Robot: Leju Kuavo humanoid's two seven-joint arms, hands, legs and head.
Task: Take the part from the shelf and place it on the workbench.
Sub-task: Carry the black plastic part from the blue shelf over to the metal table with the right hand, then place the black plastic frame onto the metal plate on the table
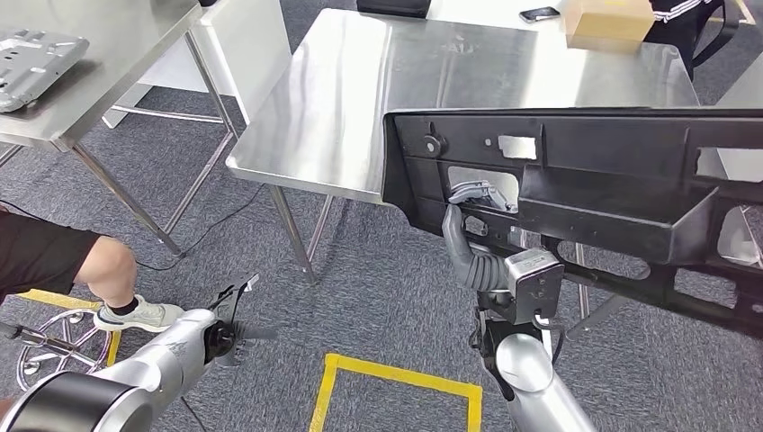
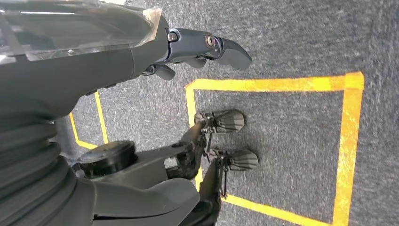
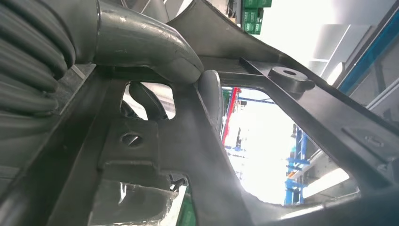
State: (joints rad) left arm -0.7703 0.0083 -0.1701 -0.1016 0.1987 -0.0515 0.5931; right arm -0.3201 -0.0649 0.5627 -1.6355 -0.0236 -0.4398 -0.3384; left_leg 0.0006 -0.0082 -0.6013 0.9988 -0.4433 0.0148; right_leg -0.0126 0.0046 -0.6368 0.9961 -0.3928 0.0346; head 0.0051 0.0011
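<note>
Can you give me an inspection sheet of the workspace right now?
Surface: steel workbench ahead, near part bare.
Job's things: large black plastic part held up in front of the workbench, not yet set down.
Clutter: cardboard box and phone at the far edge.
Hands: right hand grips the part through an opening; left hand hangs low, holding nothing.
Cables: thin cable on the carpet.
Surroundings: yellow floor tape, second table, a person's leg.

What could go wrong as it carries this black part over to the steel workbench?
The long black part is held by the right robot hand alone, near one end, so it may tilt or slip. The left robot hand hangs low, giving no support. The part's far side could knock the cardboard box or phone on the workbench.
</note>
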